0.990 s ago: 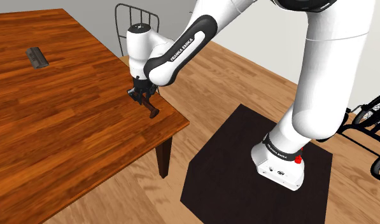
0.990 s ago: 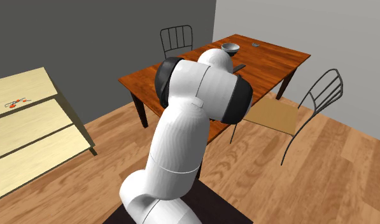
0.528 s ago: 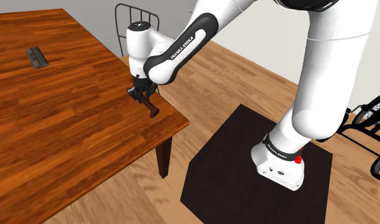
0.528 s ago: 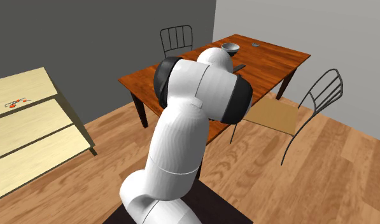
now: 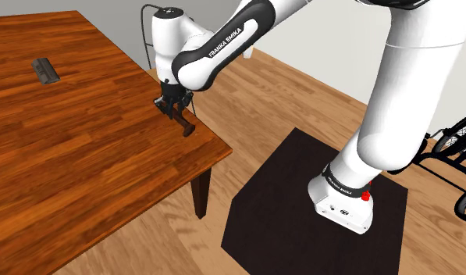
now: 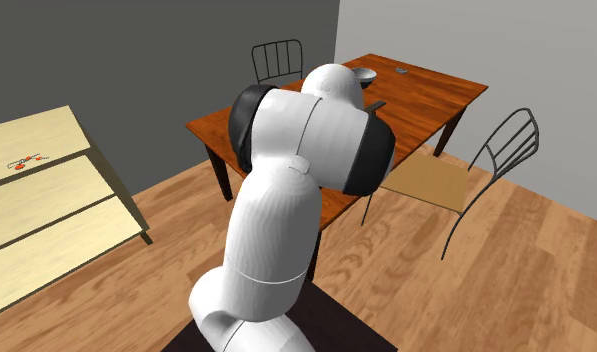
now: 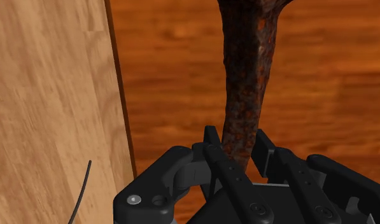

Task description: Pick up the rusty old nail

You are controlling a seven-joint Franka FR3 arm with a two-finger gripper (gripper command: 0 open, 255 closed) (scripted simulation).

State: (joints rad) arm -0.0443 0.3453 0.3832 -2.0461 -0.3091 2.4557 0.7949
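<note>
- Shoulder view: the one gripper (image 5: pixel 173 107) is clamped on the upper end of the single rusty nail (image 5: pixel 185 126). The nail hangs slanted beneath it, over the bench (image 5: pixel 83 164) and close to the corner nearest the stand. I cannot tell whether its lower end touches the wood. One small dark block (image 5: pixel 45 69) lies well apart, towards this view's left.
- Second exterior view: the white arm (image 6: pixel 306 150) bends over the one bench (image 6: pixel 436 95) and hides the grasp. I count two chairs, a far chair (image 6: pixel 278 58) and a near chair (image 6: pixel 491 150), and one bowl (image 6: pixel 362 74) on the bench top.
- Wrist view: the nail (image 7: pixel 247 76) runs straight out from the gripper (image 7: pixel 240 153). Both black fingers (image 7: pixel 215 153) press its shank, so the grip looks firm. Bench wood lies beyond the nail, and pale floor (image 7: pixel 48 95) lies beyond the bench edge.
- Step in hand, as I judge it: the grasp is made and the lift is underway or about to start. The next move calls for a steady, straight rise without loosening, so the long nail neither pivots nor catches the bench edge.
</note>
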